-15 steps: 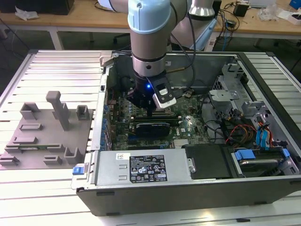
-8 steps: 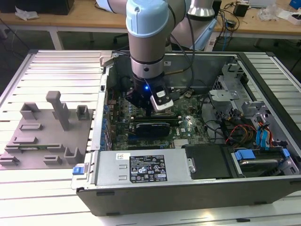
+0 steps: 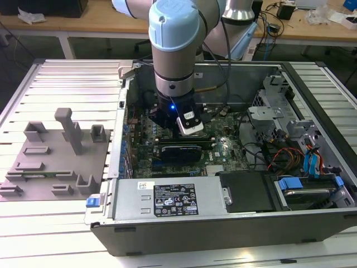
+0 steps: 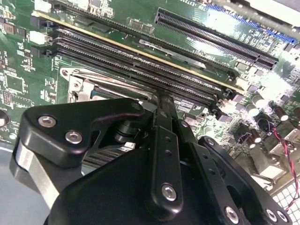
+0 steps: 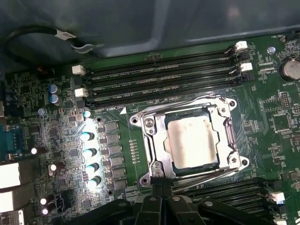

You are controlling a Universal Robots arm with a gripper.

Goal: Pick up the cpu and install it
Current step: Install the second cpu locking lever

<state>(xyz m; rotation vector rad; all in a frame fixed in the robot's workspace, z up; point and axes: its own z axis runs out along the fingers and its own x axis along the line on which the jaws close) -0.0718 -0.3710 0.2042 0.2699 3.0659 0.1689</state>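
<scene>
Black linkage of the hand [image 5: 161,199] lies nearest the lens in both wrist views, its bars drawn in to a narrow point just at the edge of the socket frame [image 5: 150,154]; whether the tips are pressed together or slightly parted I cannot tell, and nothing shows pinched between them. One cpu [image 5: 192,140] sits inside the frame on the motherboard [image 5: 61,140], its pale metal top facing up and seemingly level, so it appears already placed. In the exterior view the arm [image 3: 174,50] stands low inside the open computer case [image 3: 223,229], which rests on the slatted surface [image 3: 67,72].

Risk, as I judge it: with the tips so close to the frame, a sideways drag could nudge the chip askew or catch the retention lever, and pressure on a misaligned chip would bend socket pins.

Counted: one cpu, one socket, four memory slots [image 5: 164,77] on the far side of it, one grey fixture plate [image 3: 50,162] beside the case.
</scene>
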